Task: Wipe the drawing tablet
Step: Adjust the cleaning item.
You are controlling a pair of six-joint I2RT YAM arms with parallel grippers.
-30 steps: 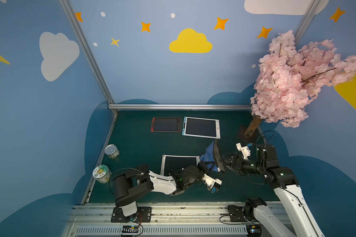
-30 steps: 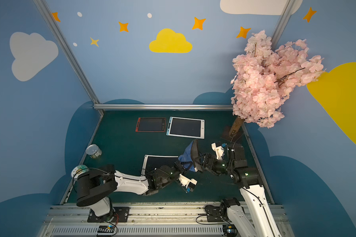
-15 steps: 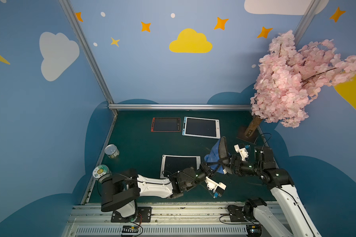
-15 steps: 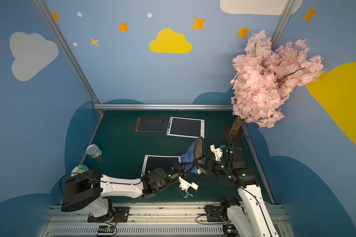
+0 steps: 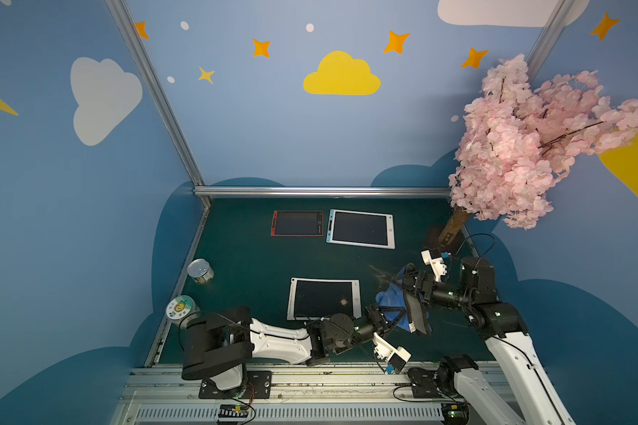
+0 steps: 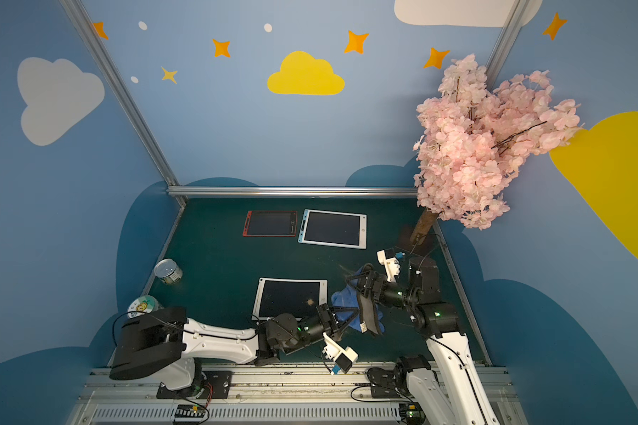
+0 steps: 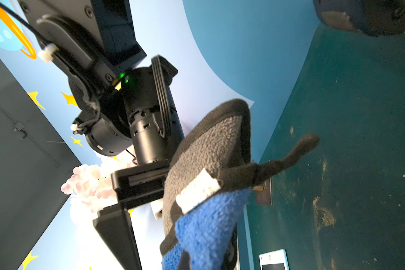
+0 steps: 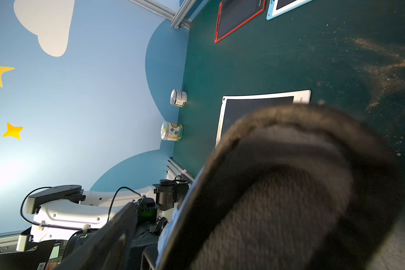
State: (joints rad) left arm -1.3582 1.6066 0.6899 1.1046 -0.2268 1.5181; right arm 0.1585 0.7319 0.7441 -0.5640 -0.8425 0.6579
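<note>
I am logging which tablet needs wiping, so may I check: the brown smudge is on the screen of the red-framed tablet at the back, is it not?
Not quite: the brown smudge is on the screen of the white-framed tablet at the front, not the red-framed tablet at the back; both top views show it.

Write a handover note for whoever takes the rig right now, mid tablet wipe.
Left pincer: shut on an edge of the cloth.
Right pincer: shut on the cloth too.
Cloth: held between both arms, beside the white tablet, not over it.
White tablet: flat on the table, brown smudge on its screen.
Done: cloth in hand.
Left: bring the cloth over the screen and wipe the smudge.
</note>
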